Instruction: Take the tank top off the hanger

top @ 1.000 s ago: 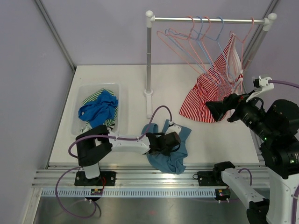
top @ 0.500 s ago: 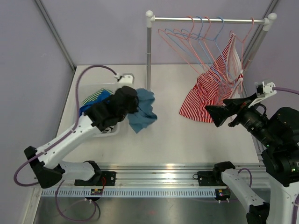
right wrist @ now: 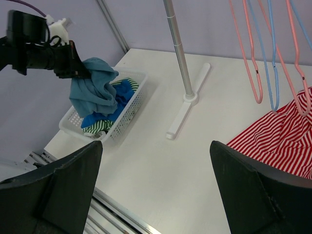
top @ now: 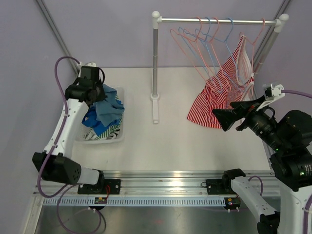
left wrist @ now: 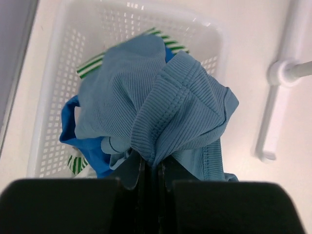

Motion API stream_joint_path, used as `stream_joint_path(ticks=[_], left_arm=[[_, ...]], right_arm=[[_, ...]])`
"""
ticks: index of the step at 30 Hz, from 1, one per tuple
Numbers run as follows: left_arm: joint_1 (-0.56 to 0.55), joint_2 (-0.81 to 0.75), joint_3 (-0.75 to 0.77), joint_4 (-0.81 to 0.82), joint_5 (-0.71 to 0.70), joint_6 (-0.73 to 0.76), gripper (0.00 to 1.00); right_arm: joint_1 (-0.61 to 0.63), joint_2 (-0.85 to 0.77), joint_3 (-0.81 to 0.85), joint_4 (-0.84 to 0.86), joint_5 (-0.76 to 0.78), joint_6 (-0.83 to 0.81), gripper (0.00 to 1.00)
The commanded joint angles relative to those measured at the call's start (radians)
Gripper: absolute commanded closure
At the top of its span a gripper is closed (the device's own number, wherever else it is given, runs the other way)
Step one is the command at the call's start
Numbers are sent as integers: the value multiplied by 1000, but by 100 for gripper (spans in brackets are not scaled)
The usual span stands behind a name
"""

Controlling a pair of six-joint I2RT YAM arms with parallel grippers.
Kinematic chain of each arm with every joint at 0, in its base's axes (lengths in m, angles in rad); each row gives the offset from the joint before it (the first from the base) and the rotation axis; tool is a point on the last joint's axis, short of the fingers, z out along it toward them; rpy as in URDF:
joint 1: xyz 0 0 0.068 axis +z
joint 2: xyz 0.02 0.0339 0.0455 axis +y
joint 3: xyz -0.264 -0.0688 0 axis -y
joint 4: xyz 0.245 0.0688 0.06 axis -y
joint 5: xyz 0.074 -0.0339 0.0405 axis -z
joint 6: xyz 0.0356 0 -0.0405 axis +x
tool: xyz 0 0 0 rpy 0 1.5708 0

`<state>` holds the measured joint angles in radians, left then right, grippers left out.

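Cloth travelled with the left gripper (left wrist: 157,168), which pinched the light-blue garment (left wrist: 161,112) and had swung from mid-table to put the basket (left wrist: 46,107) directly beneath it. The striped tank top (top: 219,95) stayed hung just ahead of the spread right gripper (top: 229,115), so removal remained undone.

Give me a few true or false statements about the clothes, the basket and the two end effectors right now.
1. The left end effector is shut on the light blue ribbed garment. True.
2. The red-and-white striped tank top lies in the white perforated plastic basket. False: it hangs below the silver clothes rail.
3. The right end effector is open and holds nothing. True.
4. The basket is empty. False: a darker blue garment and a green-and-white striped garment lie in it.
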<state>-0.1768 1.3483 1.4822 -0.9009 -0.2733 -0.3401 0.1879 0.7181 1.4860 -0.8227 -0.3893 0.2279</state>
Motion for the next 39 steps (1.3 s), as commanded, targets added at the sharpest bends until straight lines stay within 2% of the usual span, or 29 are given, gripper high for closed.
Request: stream_joint_path(ticks=[1,4,8,13,15,17,18,21,23,24,25,26,27,31,34,39], left_arm=[[65,125,-46,26,170,55,100],[141,286,-79,28,238,52,100],[168,507,-82,28,201,33,100],[166,595,-76,7,212,21,100],[168,527,-82,14,194,13,100],[168,467,-91,30,183,6,93],[166,442,-89,30,181,4,80],[168,330,-82,33,181,-4,60],[168,244,-70,43,190,-7,42],[168,218,-66,49,192,-7,26],[168,175,-62,48,198,-4,18],[169,160,-45,42,200,-2,5],[169,146,-42,36,201,1,1],[169,57,-49,31,252,0,1],[168,-56,-75,33,264,0,1],[162,-353,-152,48,301,-13,1]], right_arm=[[2,1,-32,69,-31,-9,0],[2,17,-36,80,53,4,0],[4,75,3,82,165,40,0],[2,132,88,56,220,57,1],[2,168,134,18,292,54,0],[2,213,163,-12,375,31,0],[2,231,195,-50,410,25,1],[2,291,259,-123,542,-15,0],[2,337,293,-157,633,-54,1],[2,354,331,-192,662,-65,1],[2,371,348,-207,688,-76,1],[2,398,364,-216,743,-94,0],[2,415,393,-230,771,-105,1],[-2,497,448,-230,917,-162,0],[-45,589,522,-233,870,-185,1],[-140,756,640,-224,750,-180,1]])
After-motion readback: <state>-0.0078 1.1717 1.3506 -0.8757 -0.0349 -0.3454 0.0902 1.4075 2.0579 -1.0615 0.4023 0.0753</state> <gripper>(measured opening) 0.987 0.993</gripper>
